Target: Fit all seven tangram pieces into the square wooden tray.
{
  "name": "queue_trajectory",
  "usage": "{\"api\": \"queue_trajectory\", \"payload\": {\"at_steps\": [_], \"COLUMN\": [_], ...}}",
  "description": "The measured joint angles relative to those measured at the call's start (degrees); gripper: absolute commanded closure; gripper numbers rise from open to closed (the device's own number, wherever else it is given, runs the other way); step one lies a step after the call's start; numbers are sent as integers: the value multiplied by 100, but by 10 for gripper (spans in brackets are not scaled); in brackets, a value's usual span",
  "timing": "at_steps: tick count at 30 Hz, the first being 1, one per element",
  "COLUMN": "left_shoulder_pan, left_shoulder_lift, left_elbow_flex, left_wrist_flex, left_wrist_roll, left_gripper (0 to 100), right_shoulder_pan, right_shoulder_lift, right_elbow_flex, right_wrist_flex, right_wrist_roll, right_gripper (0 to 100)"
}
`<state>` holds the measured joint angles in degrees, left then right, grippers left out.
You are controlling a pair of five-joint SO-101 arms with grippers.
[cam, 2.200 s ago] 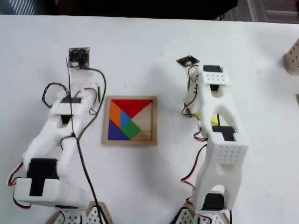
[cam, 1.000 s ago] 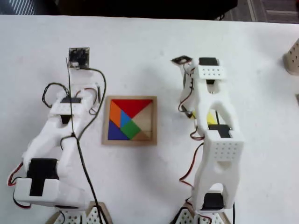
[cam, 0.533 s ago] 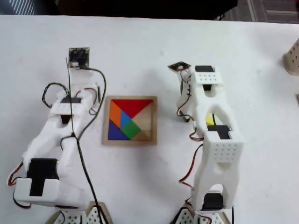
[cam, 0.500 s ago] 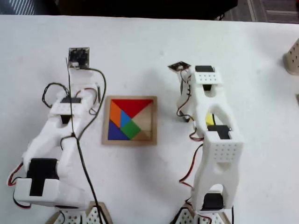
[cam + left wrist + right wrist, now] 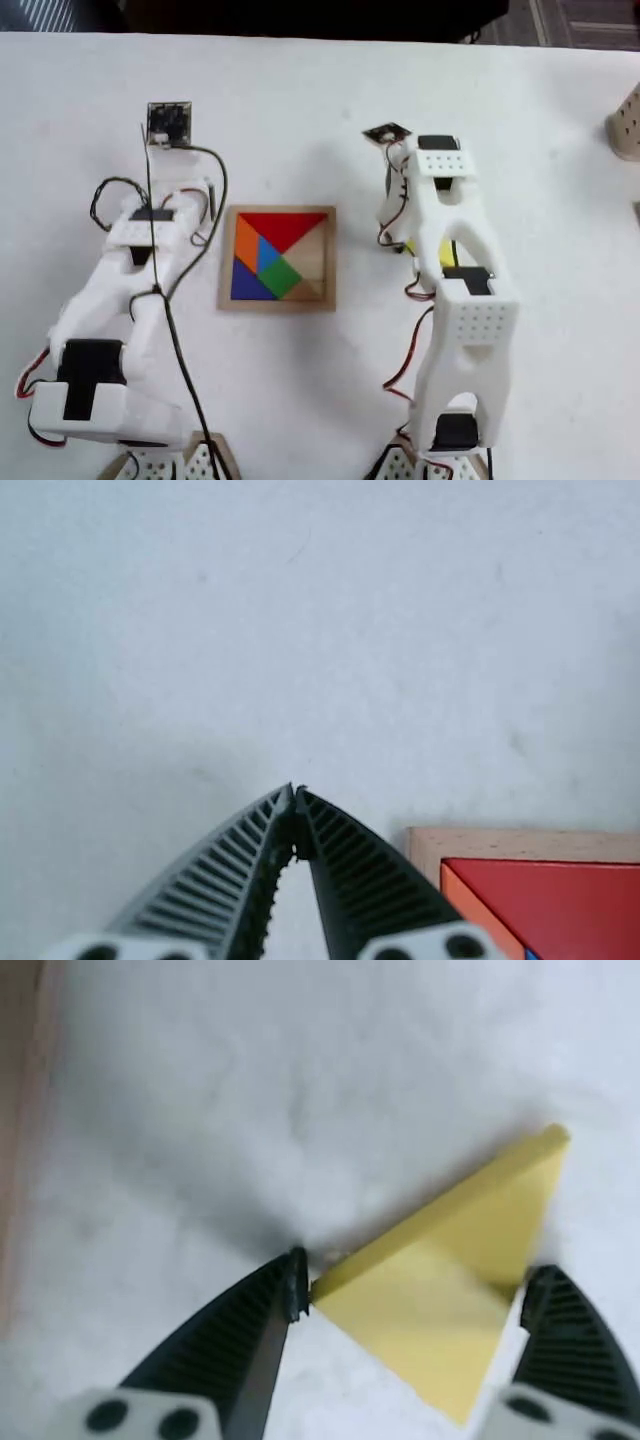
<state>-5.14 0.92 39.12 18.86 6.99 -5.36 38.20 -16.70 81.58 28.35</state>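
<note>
The square wooden tray (image 5: 312, 268) lies between the arms, and its corner (image 5: 520, 842) is close to the left gripper. A red triangle (image 5: 283, 227), orange, blue, green and purple pieces fill its left and middle; its right part is bare wood. Beside the tray's upper left corner, my left gripper (image 5: 293, 792) rests shut on nothing. A yellow triangle (image 5: 450, 1290) sits right of the tray, partly hidden under the right arm (image 5: 440, 190). My right gripper (image 5: 418, 1290) is shut on this yellow triangle, one fingertip (image 5: 290, 1285) at its corner, the other against its opposite edge.
A tan perforated object (image 5: 627, 125) stands at the table's right edge. Loose cables hang from both arms, one black cable (image 5: 170, 320) running down the left side. The tray's edge (image 5: 18, 1110) is close to the right gripper. White tabletop lies open behind the tray.
The right arm has shifted slightly left toward the tray and its wrist has turned; the yellow triangle moved left with it. The left arm and the tray kept still.
</note>
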Motion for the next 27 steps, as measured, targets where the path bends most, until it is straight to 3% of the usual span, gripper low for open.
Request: {"api": "queue_trajectory", "payload": {"at_steps": [8, 16, 27], "left_shoulder_pan": [0, 0, 0], "left_shoulder_lift": [0, 0, 0], "left_elbow_flex": [0, 0, 0], "left_wrist_flex": [0, 0, 0], "left_wrist_roll": [0, 0, 0], "left_gripper": [976, 976, 976], "right_shoulder_pan": [88, 220, 237], "right_shoulder_lift": [316, 466, 475], "right_elbow_flex": [-422, -809, -826], "right_wrist_flex": [299, 387, 387], "right_wrist_roll": [105, 114, 141], "right_gripper": [678, 855, 817]}}
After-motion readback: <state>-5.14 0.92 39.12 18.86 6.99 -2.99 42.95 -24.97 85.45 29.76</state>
